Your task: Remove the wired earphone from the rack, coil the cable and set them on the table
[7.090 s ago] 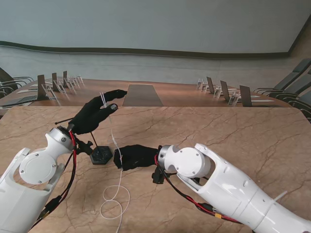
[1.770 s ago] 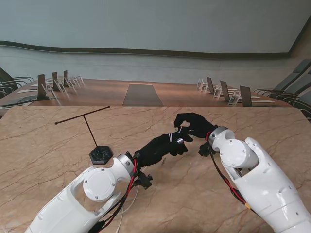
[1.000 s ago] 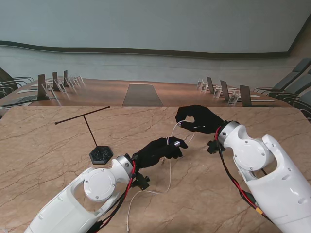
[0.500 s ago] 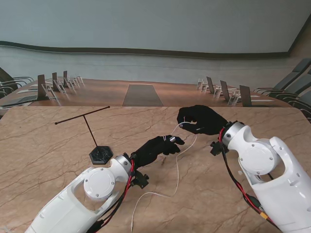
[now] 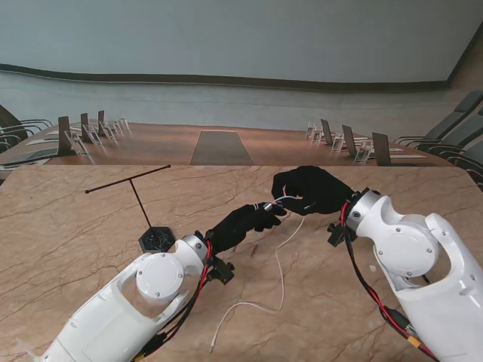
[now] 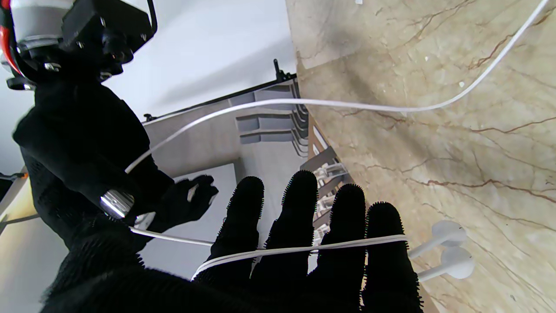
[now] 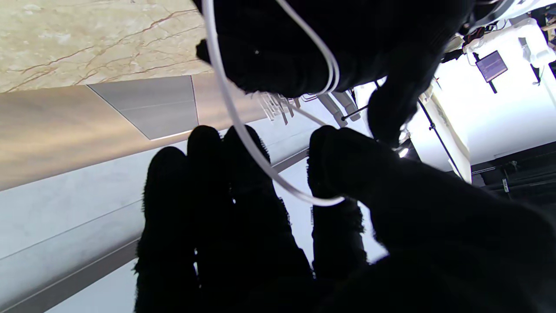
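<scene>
The rack is standing on the surface, to the left of both hands. The left hand is sitting just right of the rack, and the right hand is sitting farther right, touching it. The cable is hanging from the hands and lying on the surface, right of the rack and nearer to me. The earbuds are sticking out beside the left fingers.

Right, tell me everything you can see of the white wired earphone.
The thin white wired earphone is off the black rack. Its two glossy plastic buds hang side by side beyond the black-gloved left hand, whose fingers carry cable wrapped across them. The black-gloved right hand pinches a loop of the cable. The rest trails slack across the marble table toward me.
</scene>
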Motion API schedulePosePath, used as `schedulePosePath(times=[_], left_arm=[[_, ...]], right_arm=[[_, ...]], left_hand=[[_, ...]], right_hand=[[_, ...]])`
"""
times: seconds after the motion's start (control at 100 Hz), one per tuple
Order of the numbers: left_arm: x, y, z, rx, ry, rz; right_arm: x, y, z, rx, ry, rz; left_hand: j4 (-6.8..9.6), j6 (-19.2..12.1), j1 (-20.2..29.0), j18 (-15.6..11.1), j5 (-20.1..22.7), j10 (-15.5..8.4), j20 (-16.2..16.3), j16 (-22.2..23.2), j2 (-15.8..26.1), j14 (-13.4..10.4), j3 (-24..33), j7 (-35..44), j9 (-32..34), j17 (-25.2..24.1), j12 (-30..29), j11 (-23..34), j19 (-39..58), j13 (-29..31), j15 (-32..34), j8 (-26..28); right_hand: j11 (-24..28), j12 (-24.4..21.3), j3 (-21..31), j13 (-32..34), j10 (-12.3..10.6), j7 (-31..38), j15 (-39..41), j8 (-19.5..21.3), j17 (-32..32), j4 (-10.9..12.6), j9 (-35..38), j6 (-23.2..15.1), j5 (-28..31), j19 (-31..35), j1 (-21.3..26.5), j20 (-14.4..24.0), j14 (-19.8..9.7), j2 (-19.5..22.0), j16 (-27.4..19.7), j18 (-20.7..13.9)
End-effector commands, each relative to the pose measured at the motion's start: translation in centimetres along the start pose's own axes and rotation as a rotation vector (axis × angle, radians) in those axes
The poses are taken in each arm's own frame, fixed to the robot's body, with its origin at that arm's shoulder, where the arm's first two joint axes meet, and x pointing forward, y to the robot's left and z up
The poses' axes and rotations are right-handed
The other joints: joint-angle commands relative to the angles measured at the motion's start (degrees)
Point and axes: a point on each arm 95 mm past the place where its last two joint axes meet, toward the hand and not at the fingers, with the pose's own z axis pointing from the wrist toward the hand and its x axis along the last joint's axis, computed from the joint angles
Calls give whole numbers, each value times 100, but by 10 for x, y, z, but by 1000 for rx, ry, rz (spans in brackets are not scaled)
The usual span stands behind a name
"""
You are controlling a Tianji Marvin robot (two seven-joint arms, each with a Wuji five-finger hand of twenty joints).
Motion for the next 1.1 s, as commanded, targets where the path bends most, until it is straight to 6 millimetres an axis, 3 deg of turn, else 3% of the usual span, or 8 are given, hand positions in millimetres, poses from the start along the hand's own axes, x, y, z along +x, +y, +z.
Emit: schedulePosePath(times=[0.0, 0.43, 1.09], left_arm=[[2, -1, 3, 9, 10, -10], [8, -19, 10, 63, 53, 1], [16, -22, 13, 44, 86, 22]], right_arm=[[8, -4, -2, 10, 15, -7], [16, -22, -10, 84, -23, 5], [3, -85, 5, 214, -151, 153]], left_hand=[[-90, 21, -215, -77, -113, -108, -64, -51, 60, -211, -68, -229, -95, -96, -80, -141, -178, -135, -97, -70], [-92, 27, -214, -228, -139, -164, -97, -121, 27, -336, -31, -259, -103, -148, -170, -348, -454, -228, -268, -121], [-85, -13, -121, -332, -162, -207, -116, -198, 15, -426, -20, -222, -63, -91, -194, -493, -605, -242, -365, -130]], right_hand=[[-13, 111, 651, 311, 596, 728, 124, 344, 97, 497, 128, -604, 631, 169, 287, 75, 115, -16, 22, 76], [-37, 257, 905, 525, 706, 712, 201, 248, 272, 391, 326, -410, 710, 308, 302, 122, 314, -222, 72, 378], [-26, 170, 643, 189, 761, 865, 229, 100, 20, 289, 11, -326, 410, 330, 460, 157, 362, 59, 83, 332]])
